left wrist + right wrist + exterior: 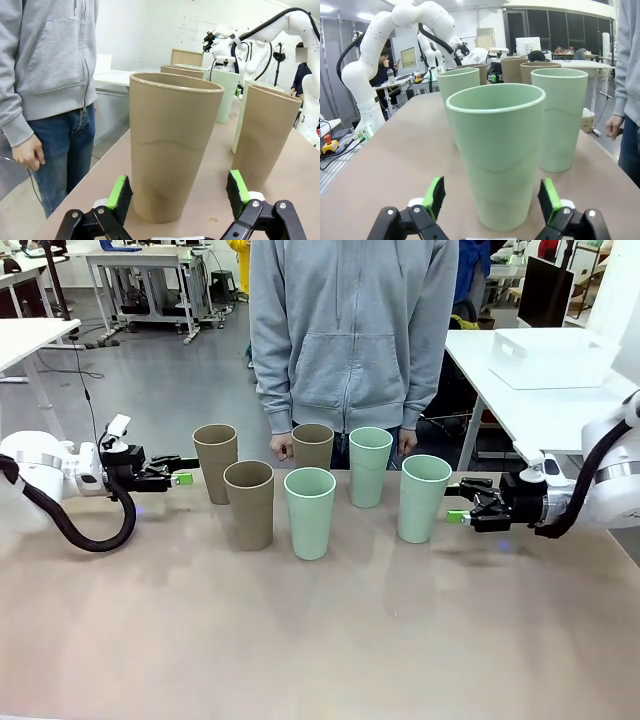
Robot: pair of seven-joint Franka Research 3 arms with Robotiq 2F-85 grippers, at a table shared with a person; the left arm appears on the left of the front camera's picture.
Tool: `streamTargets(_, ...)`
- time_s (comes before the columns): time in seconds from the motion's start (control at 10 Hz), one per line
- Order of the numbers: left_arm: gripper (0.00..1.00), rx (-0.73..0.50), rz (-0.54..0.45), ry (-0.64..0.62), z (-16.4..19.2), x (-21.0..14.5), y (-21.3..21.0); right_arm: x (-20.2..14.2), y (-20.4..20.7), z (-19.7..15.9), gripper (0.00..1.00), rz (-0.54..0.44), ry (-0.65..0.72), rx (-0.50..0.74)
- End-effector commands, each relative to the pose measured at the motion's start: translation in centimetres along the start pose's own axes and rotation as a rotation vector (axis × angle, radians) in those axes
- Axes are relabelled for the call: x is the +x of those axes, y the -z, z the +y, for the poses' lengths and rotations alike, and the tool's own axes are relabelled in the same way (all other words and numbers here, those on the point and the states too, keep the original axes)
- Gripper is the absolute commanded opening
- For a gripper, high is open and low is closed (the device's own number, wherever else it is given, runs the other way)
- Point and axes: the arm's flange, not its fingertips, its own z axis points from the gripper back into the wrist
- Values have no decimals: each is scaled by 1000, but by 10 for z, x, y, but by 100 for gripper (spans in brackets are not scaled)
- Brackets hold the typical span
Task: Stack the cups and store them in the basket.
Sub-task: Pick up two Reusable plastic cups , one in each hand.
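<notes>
While six cups (310, 512) stand upright on the table (320, 640), three brown and three green, both of my grippers have their fingers wide apart and hold nothing. My left gripper (183, 471) (177, 192) points at the brown cup (215, 462) (172, 150) at the left end, just beside it, and my right gripper (455, 500) (492, 197) points at the green cup (424, 497) (500, 150) at the right end. One white basket (553, 357) sits on another table (520, 410) far behind, and one person (350, 330) stands behind the cups.
</notes>
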Motion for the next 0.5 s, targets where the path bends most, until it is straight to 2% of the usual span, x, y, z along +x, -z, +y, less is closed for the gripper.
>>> streamTargets(0.0, 100, -17, -5, 4, 3, 1, 5, -1, 11, -5, 100, -43, -40, -31)
streamTargets(0.4, 100, 6, -6, 34, 10, -1, 18, -6, 20, -9, 100, -66, -10, -45)
